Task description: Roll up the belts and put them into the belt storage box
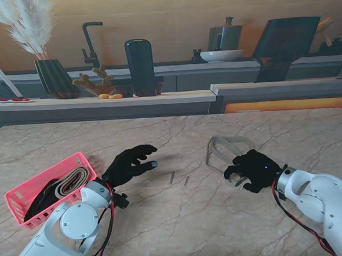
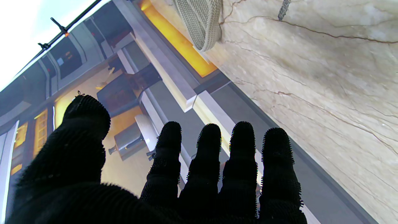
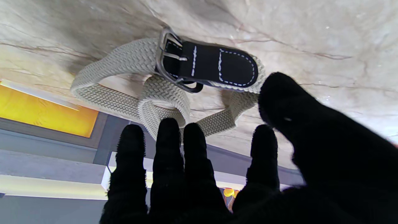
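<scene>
A beige woven belt [image 1: 224, 149] with a black leather end and metal buckle lies looped on the marble table, right of centre. The right wrist view shows the belt [image 3: 130, 65] and its buckle [image 3: 174, 59] just beyond my fingertips. My right hand [image 1: 252, 169] hovers at the belt's near edge, fingers spread, holding nothing. My left hand [image 1: 129, 163] is open over bare table, fingers extended toward the right; its wrist view catches part of the belt [image 2: 200, 21]. The pink storage basket [image 1: 25, 215] sits at the left and holds a rolled beige belt [image 1: 72, 180] and a dark belt [image 1: 42, 199].
Two small dark bits [image 1: 172, 177] lie on the table between my hands. Beyond the table's far edge runs a counter with a vase [image 1: 54, 77], a dark bottle [image 1: 139, 59] and kitchenware.
</scene>
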`<state>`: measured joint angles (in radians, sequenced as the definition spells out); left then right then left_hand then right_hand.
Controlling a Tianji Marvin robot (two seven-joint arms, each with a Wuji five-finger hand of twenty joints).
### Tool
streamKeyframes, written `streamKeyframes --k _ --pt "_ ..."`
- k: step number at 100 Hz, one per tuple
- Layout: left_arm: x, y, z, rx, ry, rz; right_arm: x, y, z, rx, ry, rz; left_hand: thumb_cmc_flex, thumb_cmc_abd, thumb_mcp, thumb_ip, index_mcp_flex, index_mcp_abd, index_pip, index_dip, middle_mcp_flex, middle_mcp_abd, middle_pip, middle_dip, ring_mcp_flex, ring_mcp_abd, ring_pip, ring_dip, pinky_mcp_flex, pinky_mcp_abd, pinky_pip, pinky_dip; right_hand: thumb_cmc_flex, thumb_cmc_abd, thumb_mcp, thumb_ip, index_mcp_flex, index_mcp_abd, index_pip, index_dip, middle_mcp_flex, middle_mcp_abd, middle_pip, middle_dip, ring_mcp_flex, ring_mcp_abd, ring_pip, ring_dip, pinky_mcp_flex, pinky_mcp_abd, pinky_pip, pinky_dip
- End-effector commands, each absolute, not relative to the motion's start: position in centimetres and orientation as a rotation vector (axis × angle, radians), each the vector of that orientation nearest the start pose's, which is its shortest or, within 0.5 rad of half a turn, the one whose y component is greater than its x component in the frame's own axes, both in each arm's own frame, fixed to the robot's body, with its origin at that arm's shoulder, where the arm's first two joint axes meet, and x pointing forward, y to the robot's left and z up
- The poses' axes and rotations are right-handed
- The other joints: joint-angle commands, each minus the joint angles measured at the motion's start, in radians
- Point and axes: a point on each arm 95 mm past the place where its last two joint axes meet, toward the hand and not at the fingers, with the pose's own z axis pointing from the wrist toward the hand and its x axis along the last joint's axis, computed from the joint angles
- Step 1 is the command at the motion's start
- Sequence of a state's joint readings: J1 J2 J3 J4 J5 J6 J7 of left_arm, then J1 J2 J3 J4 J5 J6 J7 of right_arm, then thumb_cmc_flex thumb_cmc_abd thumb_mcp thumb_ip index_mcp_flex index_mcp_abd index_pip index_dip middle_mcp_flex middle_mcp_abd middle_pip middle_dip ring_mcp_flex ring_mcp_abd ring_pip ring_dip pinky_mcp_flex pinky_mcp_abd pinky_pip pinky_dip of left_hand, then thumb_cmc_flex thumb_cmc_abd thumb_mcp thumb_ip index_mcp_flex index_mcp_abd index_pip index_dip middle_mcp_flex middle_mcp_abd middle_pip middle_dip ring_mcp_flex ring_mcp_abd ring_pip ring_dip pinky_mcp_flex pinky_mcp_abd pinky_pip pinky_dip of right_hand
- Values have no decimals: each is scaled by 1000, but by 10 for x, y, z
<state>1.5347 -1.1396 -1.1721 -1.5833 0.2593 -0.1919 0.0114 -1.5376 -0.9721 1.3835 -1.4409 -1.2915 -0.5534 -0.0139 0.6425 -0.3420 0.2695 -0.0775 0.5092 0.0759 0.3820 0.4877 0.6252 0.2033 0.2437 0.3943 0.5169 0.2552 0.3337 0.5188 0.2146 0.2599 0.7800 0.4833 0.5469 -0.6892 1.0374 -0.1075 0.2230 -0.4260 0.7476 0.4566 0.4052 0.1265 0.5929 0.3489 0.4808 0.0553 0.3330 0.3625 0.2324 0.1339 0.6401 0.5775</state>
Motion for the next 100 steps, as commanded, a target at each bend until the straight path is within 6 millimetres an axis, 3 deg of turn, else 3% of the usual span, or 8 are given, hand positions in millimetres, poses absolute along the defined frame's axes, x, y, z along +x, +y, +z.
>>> streamKeyframes --k 1,31,56,64,72,81,95,100 --pt "401 -37 -314 -1767 1131 -2163 408 -87 -339 774 1982 1331 11 37 -32 37 23 -27 -33 9 33 -3 -23 10 10 -4 5 7 4 -1 22 11 -18 -50 50 -15 -46 -18 -7 -14 17 -12 39 7 38 -13 54 39 7 11 34 -9" --pt "402 -36 -313 -1776 1131 -2159 421 -83 -349 682 2067 1289 18 43 -41 39 30 -27 -30 10 54 -2 -16 15 21 6 12 12 7 8 33 13 8 -29 83 -13 -100 -13 33 -71 110 -42 182 68 127 -41 319 196 32 10 152 -6" --pt "403 -35 -313 -1782 1131 -2156 428 -83 -365 675 2119 1248 24 51 -49 39 34 -28 -28 11 63 -4 -14 19 25 4 15 14 8 8 38 13 35 -2 94 -16 78 -41 154 7 346 -142 172 41 211 -52 373 201 76 11 247 -20" --pt "403 -36 -313 -1784 1126 -2156 431 -84 -371 670 2130 1243 27 51 -51 39 36 -28 -27 12 65 -6 -13 20 25 4 15 14 7 11 40 14 87 -8 70 -123 78 -41 163 18 440 -169 153 18 246 -62 374 195 98 7 281 -39" --pt "403 -36 -313 -1785 1123 -2156 433 -84 -375 670 2136 1238 30 55 -53 40 36 -29 -27 12 65 -10 -13 20 25 3 15 15 7 10 42 15 138 -10 52 -153 80 -38 182 19 543 -204 121 12 281 -78 375 188 123 0 312 -51" --pt "403 -36 -313 -1787 1117 -2156 435 -85 -380 680 2136 1236 32 55 -55 39 40 -30 -24 14 67 -9 -12 21 25 4 15 15 6 12 44 15 170 1 57 -151 99 37 196 5 647 -243 90 9 329 -99 361 177 156 -11 345 -64" --pt "404 -36 -313 -1792 1106 -2157 437 -82 -384 724 2109 1264 37 57 -57 40 43 -28 -21 15 75 -18 -7 24 28 1 17 16 7 13 48 17 162 20 55 -154 210 283 216 -33 723 -250 79 -3 385 -127 327 161 191 -36 396 -74" --pt "404 -36 -313 -1791 1103 -2158 437 -80 -384 725 2109 1277 40 58 -56 40 44 -29 -20 16 79 -20 -5 25 29 1 18 17 8 13 50 18 150 29 50 -156 263 281 288 -202 747 -243 47 -10 401 -129 305 151 198 -34 419 -84"
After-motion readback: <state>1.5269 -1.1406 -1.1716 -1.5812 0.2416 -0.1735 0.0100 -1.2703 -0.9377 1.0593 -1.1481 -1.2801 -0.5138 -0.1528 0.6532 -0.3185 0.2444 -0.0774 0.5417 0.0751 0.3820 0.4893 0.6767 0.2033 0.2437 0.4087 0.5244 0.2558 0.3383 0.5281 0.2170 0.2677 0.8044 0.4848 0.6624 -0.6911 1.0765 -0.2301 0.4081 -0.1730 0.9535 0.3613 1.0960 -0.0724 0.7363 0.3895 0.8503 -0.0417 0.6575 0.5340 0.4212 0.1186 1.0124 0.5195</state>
